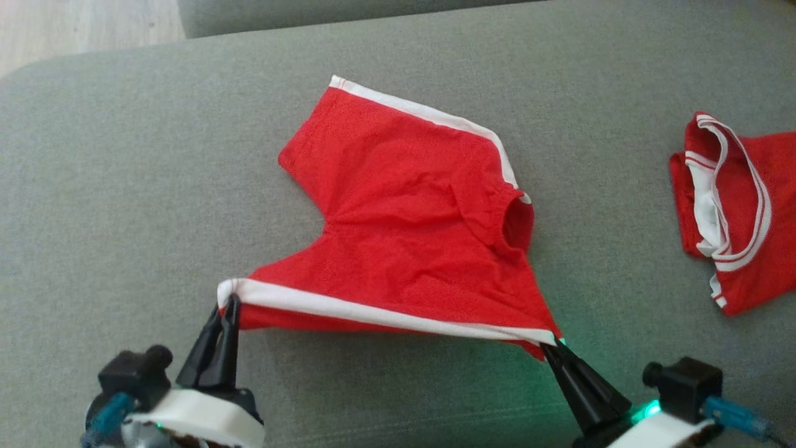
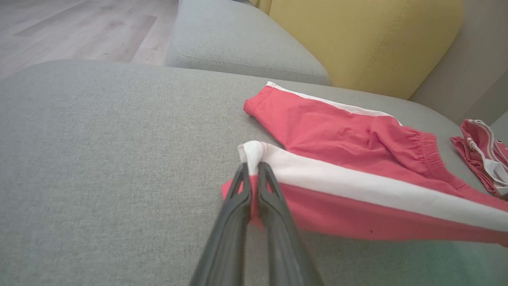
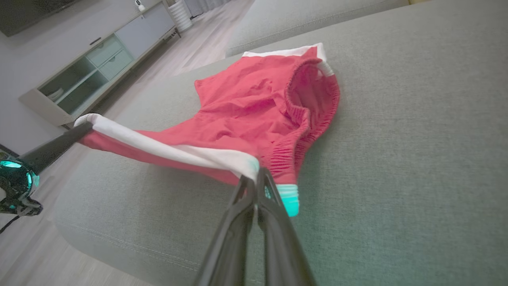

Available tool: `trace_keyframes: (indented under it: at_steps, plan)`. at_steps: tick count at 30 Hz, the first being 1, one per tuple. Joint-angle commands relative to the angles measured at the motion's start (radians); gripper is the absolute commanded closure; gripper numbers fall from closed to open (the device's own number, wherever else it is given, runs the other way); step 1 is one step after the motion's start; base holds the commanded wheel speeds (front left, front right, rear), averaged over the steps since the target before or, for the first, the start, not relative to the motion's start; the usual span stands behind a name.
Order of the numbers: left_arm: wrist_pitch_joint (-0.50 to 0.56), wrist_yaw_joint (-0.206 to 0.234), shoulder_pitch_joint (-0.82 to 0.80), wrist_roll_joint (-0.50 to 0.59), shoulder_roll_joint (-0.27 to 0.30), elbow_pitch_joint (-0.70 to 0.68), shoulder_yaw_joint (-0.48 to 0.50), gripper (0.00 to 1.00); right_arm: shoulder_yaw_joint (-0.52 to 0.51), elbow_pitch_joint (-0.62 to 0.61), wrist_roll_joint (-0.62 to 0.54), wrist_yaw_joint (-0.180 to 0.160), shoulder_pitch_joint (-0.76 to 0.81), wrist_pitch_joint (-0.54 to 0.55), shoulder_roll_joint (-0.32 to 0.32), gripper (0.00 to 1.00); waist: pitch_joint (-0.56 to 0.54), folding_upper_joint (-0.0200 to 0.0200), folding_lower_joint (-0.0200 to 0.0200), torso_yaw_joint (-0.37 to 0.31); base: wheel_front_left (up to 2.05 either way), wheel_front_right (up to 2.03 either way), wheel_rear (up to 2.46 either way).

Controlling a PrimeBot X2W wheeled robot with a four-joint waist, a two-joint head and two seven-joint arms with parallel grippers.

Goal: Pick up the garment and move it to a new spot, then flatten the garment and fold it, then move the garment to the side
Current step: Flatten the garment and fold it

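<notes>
The garment (image 1: pixel 404 211) is a pair of red shorts with white side stripes, spread over the grey sofa seat (image 1: pixel 124 186). My left gripper (image 1: pixel 229 305) is shut on the near leg's hem corner, at the end of the white stripe (image 2: pixel 254 153). My right gripper (image 1: pixel 550 345) is shut on the waistband end of that same stripe (image 3: pixel 248 167). The near edge hangs lifted and stretched between the two grippers, while the far leg (image 2: pixel 317 115) lies on the cushion. The elastic waist opening (image 3: pixel 313 99) gapes toward the right.
A second red and white garment (image 1: pixel 727 211) lies crumpled at the right of the seat. A yellow cushion (image 2: pixel 357 39) stands behind the sofa seat. Wooden floor (image 3: pixel 59 246) and a low cabinet (image 3: pixel 87 67) lie beyond the cushion's left end.
</notes>
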Motion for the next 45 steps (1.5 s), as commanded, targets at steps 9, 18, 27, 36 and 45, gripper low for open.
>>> trace_keyframes:
  at_steps: [9, 18, 27, 36, 45]
  plan:
    - [0.047, -0.050, -0.337, 0.011, 0.075, 0.040, 0.016, 1.00, 0.025, 0.023, 0.018, -0.001, -0.264, 0.089, 0.035, 1.00, 0.118, -0.0001, 0.0000, -0.016, 0.00, 0.00, 0.00]
    - [0.094, -0.093, -0.848, 0.012, 0.114, 0.379, -0.063, 1.00, 0.001, 0.207, 0.063, -0.001, -0.605, 0.094, 0.111, 1.00, 0.267, -0.0001, 0.0000, -0.071, 0.00, 0.00, 0.00]
    - [0.031, -0.103, -1.158, -0.025, 0.165, 0.789, -0.101, 1.00, 0.016, 0.339, 0.116, -0.001, -0.775, 0.029, 0.146, 1.00, 0.352, -0.0001, 0.0000, -0.165, 0.00, 0.00, 0.00]
    - [-0.036, -0.104, -1.250, -0.121, 0.186, 1.002, -0.172, 0.00, 0.059, 0.414, 0.167, -0.001, -0.828, -0.098, 0.143, 0.00, 0.372, -0.0001, 0.0000, -0.188, 0.00, 0.00, 0.00]
    - [-0.191, -0.017, -1.158, -0.096, 0.169, 0.989, -0.172, 0.00, 0.025, 0.365, 0.042, -0.001, -0.772, -0.279, 0.039, 0.00, 0.316, -0.0001, 0.0000, -0.130, 0.00, 0.00, 0.00]
